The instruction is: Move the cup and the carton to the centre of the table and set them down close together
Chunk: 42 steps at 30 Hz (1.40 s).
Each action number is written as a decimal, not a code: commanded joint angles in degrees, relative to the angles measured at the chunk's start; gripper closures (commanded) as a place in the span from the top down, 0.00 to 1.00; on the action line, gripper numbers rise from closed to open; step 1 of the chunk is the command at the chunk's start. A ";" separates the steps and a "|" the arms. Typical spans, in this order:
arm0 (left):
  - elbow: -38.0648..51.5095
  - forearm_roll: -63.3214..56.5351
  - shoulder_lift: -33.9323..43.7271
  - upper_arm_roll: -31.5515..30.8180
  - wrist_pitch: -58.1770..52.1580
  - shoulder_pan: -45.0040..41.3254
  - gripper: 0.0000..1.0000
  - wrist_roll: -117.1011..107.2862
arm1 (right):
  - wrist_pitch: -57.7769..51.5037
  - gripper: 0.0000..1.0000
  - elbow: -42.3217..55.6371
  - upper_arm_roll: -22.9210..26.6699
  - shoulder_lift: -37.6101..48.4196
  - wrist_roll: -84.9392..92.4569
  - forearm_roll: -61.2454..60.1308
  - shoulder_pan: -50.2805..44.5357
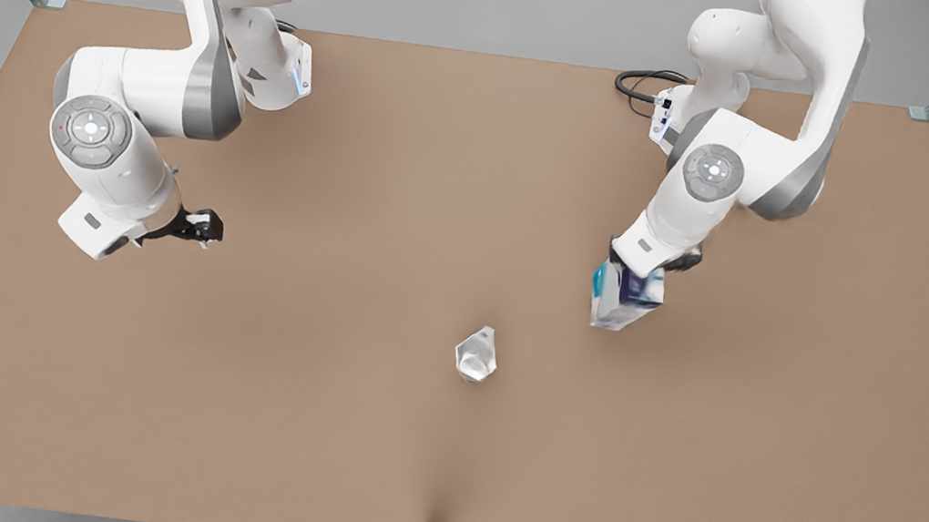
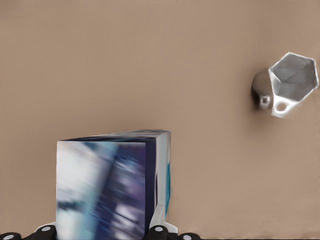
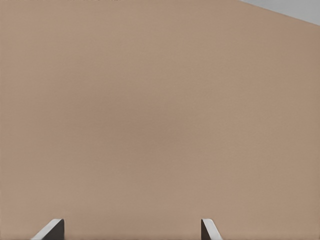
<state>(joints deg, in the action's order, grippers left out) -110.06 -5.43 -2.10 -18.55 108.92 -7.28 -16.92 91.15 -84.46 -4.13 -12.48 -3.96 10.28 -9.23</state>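
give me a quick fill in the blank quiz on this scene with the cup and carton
1. The left gripper is shut on the ____.
2. The cup stands on the table, held by ____ gripper.
3. The right gripper, over bare table, has its fingers ____.

Missing words: carton; neither; open

You had the carton [image 1: 626, 299], white with navy and teal patches, tilted and lifted off the table [image 1: 311, 422] in the left gripper [image 1: 652, 266], toward the front view's right. Your cup [image 1: 476, 355], small, silvery and faceted, stood on the table near its middle, apart from the carton.
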 commanded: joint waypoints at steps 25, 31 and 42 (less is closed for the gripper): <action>10.30 -11.62 -20.05 -10.90 6.75 -13.29 0.55 47.07 | 0.43 1.00 -0.09 0.00 -0.35 0.00 0.00 0.00; 9.96 -14.08 -22.16 -5.10 12.72 -19.53 0.57 47.42 | 0.78 1.00 -0.09 0.00 -0.44 0.00 0.00 0.00; 6.79 -14.17 -23.39 -4.92 16.59 -20.06 1.00 47.07 | 0.87 1.00 -0.09 0.00 -0.61 0.00 0.00 0.00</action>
<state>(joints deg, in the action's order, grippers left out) -103.27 -19.85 -25.49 -23.47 125.59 -27.33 30.15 92.02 -84.55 -4.13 -13.15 -3.96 10.28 -9.23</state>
